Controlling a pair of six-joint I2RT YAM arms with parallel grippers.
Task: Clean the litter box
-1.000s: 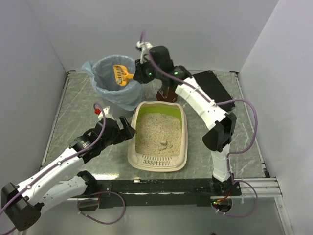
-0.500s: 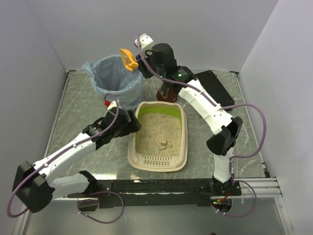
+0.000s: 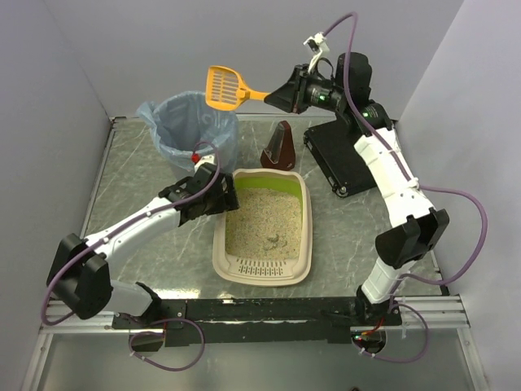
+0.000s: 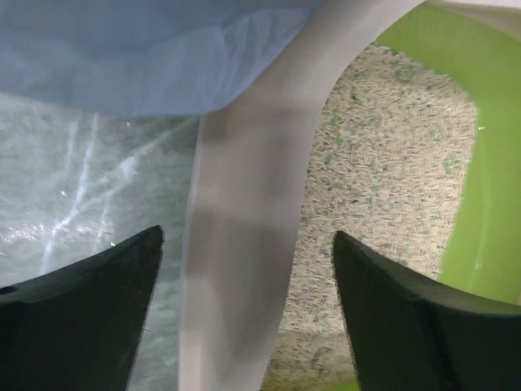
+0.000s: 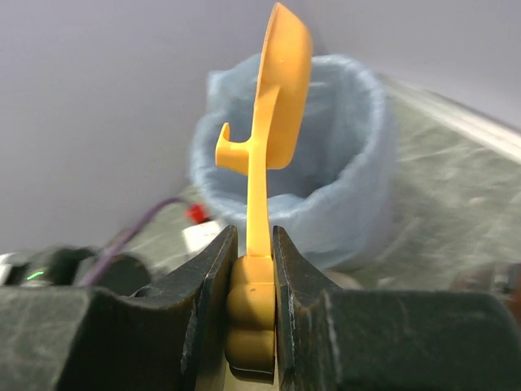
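litter box (image 3: 265,274) with sandy litter (image 3: 262,213)

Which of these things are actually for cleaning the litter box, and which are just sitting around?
For the job: litter box; orange scoop, held in the right gripper; blue-lined bin; left gripper, open over the box's rim.
Lying about: flat black case; dark red wedge.

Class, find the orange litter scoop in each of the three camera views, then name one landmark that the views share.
Top external: the orange scoop is at upper centre, just up and right of the bin in the picture.
Left wrist: not in it.
Right wrist: centre, seen edge-on, with its handle clamped in the right pincer.
Shared landmark: the blue-lined bin.
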